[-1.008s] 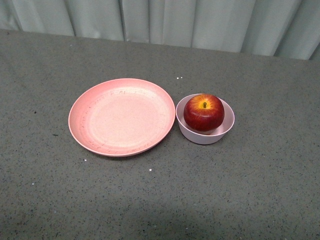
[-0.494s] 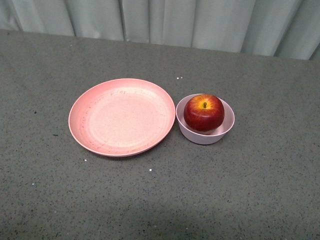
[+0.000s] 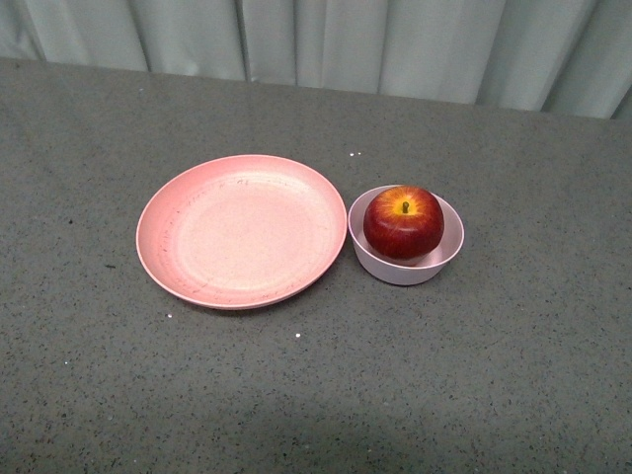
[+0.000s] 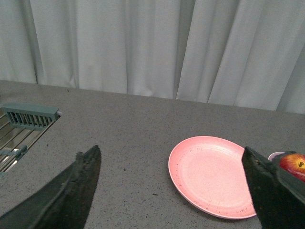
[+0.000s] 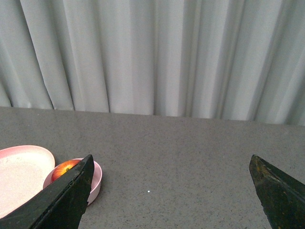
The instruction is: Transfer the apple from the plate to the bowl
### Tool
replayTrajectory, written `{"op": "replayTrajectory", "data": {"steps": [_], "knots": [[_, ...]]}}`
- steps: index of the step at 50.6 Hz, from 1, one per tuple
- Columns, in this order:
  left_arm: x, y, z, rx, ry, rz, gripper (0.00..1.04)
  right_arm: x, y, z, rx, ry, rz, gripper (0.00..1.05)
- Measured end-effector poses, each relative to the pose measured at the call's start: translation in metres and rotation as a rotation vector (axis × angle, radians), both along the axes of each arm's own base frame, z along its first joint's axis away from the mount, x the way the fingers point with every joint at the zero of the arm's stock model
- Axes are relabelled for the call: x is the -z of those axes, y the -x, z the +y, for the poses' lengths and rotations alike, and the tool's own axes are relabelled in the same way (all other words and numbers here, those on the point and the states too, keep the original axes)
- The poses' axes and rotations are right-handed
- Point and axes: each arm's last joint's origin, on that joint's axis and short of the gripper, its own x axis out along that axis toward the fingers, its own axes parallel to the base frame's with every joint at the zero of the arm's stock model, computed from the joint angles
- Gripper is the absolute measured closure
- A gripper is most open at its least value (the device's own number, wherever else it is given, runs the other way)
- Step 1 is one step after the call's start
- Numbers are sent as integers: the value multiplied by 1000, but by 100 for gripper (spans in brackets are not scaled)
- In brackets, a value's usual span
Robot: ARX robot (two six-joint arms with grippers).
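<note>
**Apple seated in bowl; both hands open and withdrawn**

The apple (image 3: 403,222) sits in the bowl (image 3: 449,255), stem up, its lower part below the rim and its crown above it. It has no long axis to speak of; it is round, and the stem points straight upward. The bowl stands just beside the plate (image 3: 242,232), rims nearly touching, with the bowl on the side of the plate toward the robot's right arm. The plate carries nothing. Both rest on the grey tabletop (image 3: 316,395).

Relation governing any further move: neither hand appears in the front view, so both are well apart from the bowl. In the right wrist view the apple (image 5: 64,168) and bowl (image 5: 95,179) lie close behind one finger of the right hand (image 5: 171,200). In the left wrist view the plate (image 4: 212,174) lies between the fingers of the left hand (image 4: 174,191), and the apple (image 4: 294,164) shows at the frame edge, beyond the plate. The right arm is judged the nearer to the bowl.

Hand state: each hand's fingers are spread wide with nothing between them.

Judgement: the transfer appears complete; no grasp is called for.

Change from the earlier frames: none in the arrangement. Apple, bowl and plate match their positions of a second ago.
</note>
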Motion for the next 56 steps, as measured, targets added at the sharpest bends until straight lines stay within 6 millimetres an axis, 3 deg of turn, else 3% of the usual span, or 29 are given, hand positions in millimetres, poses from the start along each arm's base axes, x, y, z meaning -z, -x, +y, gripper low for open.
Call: {"op": "replayTrajectory", "data": {"steps": [4,56], "knots": [[0,0,0,0,-2,0,5,0,0,0,0,0,0,9],[0,0,0,0,-1,0,7,0,0,0,0,0,0,9]]}}
